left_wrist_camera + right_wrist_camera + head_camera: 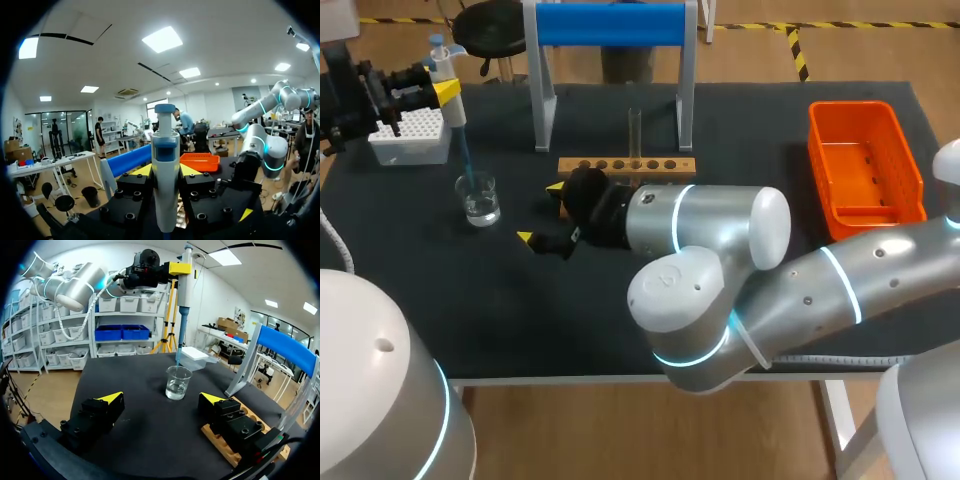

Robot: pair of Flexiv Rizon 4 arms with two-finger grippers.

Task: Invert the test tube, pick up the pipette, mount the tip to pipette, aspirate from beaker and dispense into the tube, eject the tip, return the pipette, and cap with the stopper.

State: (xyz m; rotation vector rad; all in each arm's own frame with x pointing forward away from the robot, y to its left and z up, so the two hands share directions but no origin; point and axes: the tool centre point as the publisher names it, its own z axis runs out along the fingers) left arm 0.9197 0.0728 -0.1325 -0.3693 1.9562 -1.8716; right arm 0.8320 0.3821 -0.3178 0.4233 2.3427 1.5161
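Above the beaker (480, 200), left end effector (445, 93) grips pipette (451, 107).

White-and-blue pipette (453, 108) is vertical, its blue tip (466, 160) at the mouth of the clear glass beaker (479, 199) holding liquid. Clear test tube (634, 130) stands upright in the wooden rack (627, 166).

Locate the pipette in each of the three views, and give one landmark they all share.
Head view: pipette at far left, tip reaching down to the beaker.
Left wrist view: pipette upright, clamped in the left gripper.
Right wrist view: pipette above the beaker, ahead of the right gripper.
Shared landmark: the blue bar, in all three.
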